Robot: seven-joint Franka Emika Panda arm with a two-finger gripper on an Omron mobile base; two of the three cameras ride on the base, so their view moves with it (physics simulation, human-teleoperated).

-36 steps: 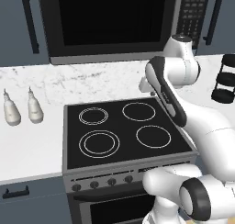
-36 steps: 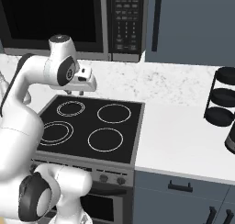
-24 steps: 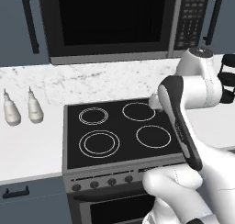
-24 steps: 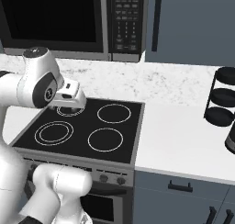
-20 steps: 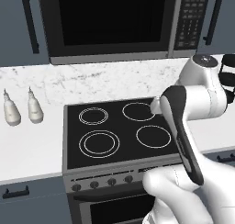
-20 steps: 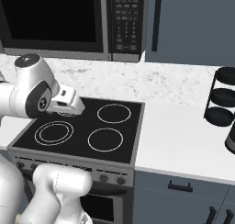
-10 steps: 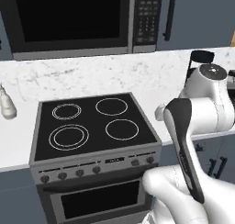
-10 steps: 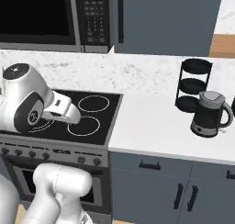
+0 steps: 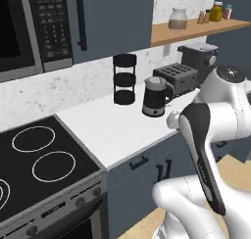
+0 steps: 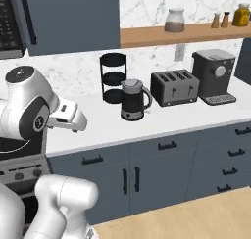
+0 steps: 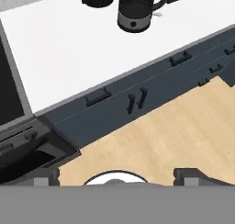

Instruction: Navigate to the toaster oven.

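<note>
The toaster oven is out of view. My gripper [image 11: 117,176] hangs in front of the counter and looks down on the wooden floor and the dark cabinet fronts [image 11: 137,98]. Its two finger tips [image 11: 46,175] stand far apart with nothing between them, so it is open. In the right base view the white hand [image 10: 72,118] shows against the counter's left end, level with the worktop.
On the white counter [image 10: 147,121] stand a black tiered rack [image 10: 112,77], a dark kettle [image 10: 133,100], a low slotted toaster [image 10: 174,87] and a coffee machine [image 10: 214,75]. A wooden shelf [image 10: 181,33] carries jars. The stove [image 9: 34,159] and microwave [image 9: 29,27] lie to the left.
The whole scene has slid left as the base turned right: the stove has gone to the left edge, and the toaster and coffee machine have come into view.
</note>
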